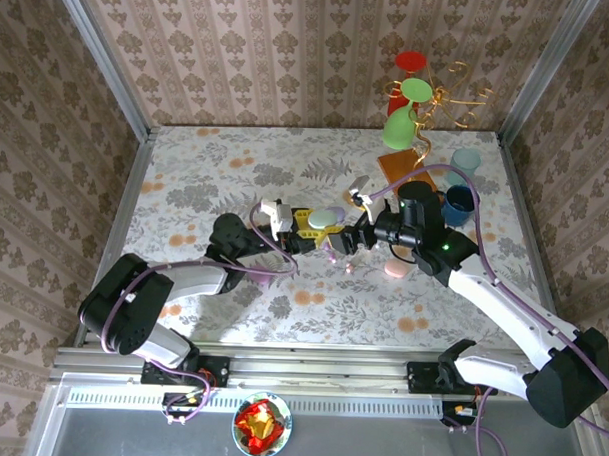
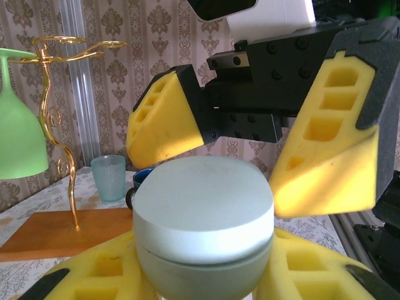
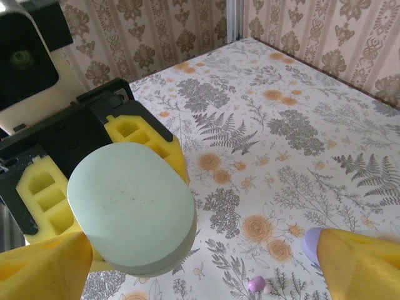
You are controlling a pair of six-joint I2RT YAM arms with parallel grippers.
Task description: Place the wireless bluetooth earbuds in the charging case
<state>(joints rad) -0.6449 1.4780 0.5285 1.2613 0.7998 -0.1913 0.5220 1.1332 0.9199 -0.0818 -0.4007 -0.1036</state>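
floral table, mint case pinched mid-air between the two arms

patterned walls (image 1: 290, 57) box in a table (image 1: 206, 175) under a flower-print cloth. at its centre my left gripper (image 1: 315, 226) is pinching a round mint case (image 1: 327, 218), its yellow fingers (image 2: 94, 275) pressed against the lower half from both sides. the case sits level in that grip with the lid on top; from the left wrist i see the seam running around it just below the flat top.

my right gripper (image 1: 356, 238) faces it from the other side, jaws spread wide. from the left wrist its two yellow fingers (image 2: 165, 119) stand on either side of the case, just behind and above it, and touch nothing. from the right wrist the case (image 3: 131, 209) is close in at lower left, lifted off the cloth.

a tiny lilac bud (image 3: 256, 285) lies on the cloth below, between the right gripper's fingers and apart from the case. a lilac bit (image 3: 310, 244) shows at the inner edge of one right finger; i cannot tell what it is.

a pink case (image 1: 395, 269) rests on the table just beside the right arm. at the far right corner a gold wire stand (image 1: 434, 102) on a wooden board (image 1: 402, 169) carries a green glass (image 1: 398, 129) and a red glass (image 1: 410, 62), with a pale tumbler (image 1: 467, 159) and a blue cup (image 1: 457, 203) next to it. off the table's near edge sits a bowl (image 1: 262, 424).
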